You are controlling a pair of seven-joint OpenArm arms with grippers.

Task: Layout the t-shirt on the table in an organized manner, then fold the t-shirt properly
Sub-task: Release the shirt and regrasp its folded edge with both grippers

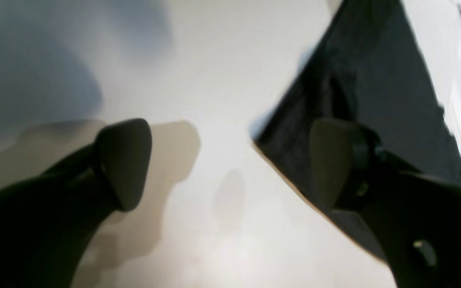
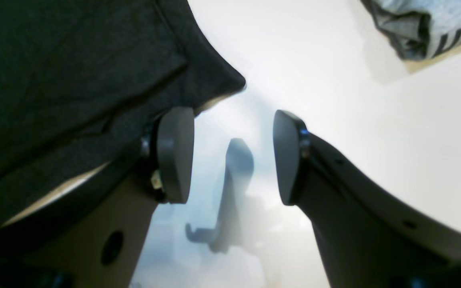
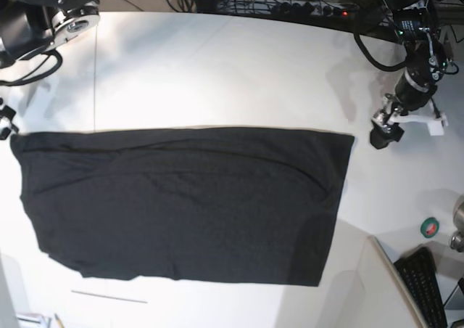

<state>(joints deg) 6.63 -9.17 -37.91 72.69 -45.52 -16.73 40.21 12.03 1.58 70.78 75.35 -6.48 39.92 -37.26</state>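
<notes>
The white bench carries the black t-shirt, spread flat across its middle. The cloth looks soft and light; the corners seem best to grip. The left claw and the right claw both stand apart, empty.

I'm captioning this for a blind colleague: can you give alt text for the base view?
A black t-shirt lies spread flat across the white table, plain side up. The left gripper hangs beside its far corner, off the cloth, and cables crowd the table's back edge.
</notes>
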